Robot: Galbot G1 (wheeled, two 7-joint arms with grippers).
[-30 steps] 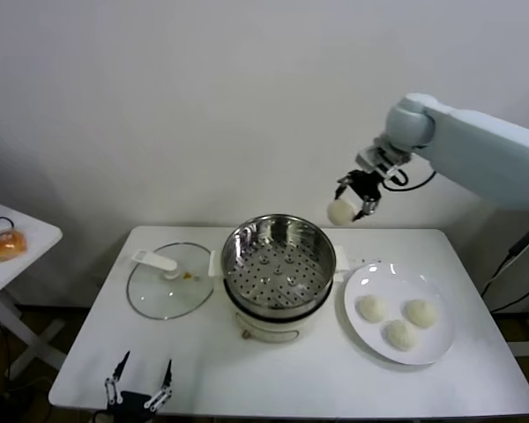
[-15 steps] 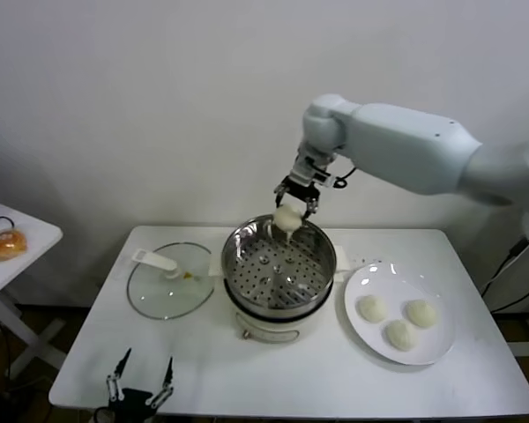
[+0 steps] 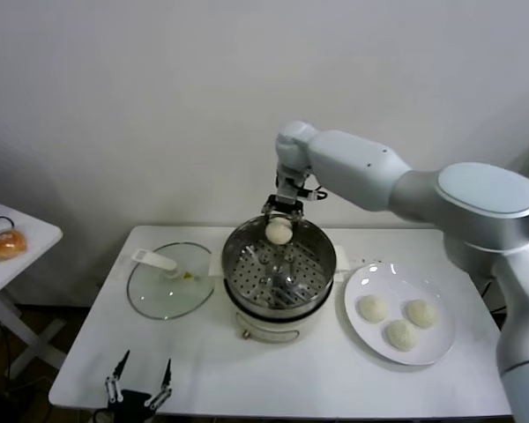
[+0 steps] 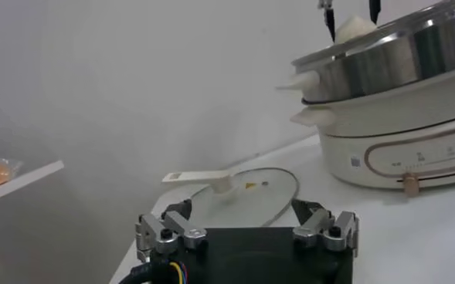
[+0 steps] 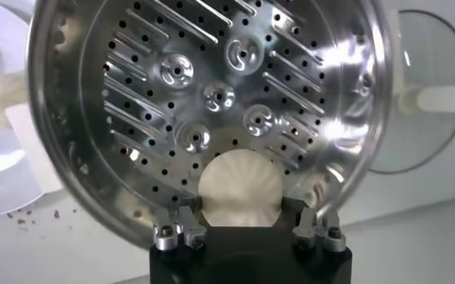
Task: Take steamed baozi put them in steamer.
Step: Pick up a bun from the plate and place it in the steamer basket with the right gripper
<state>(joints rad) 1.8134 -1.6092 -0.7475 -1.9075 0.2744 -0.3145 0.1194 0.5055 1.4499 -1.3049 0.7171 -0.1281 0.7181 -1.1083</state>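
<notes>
Four baozi: one [image 3: 279,232] is hanging clamped in the right tool [image 3: 280,220] over the steamer [image 3: 279,264], frame center; three are sitting on the plate [image 3: 399,311], lower right. Left tool [image 3: 139,388] is resting spread apart, bottom left.

The steamer [image 3: 279,264] is shiny, mirror-bright perforated metal on a smooth cream plastic base. The baozi [image 3: 279,231] looks matt, soft and doughy. The lid [image 3: 169,280] is clear glass; the plate [image 3: 370,284] is glossy white, on a matt white counter [image 3: 335,379].
</notes>
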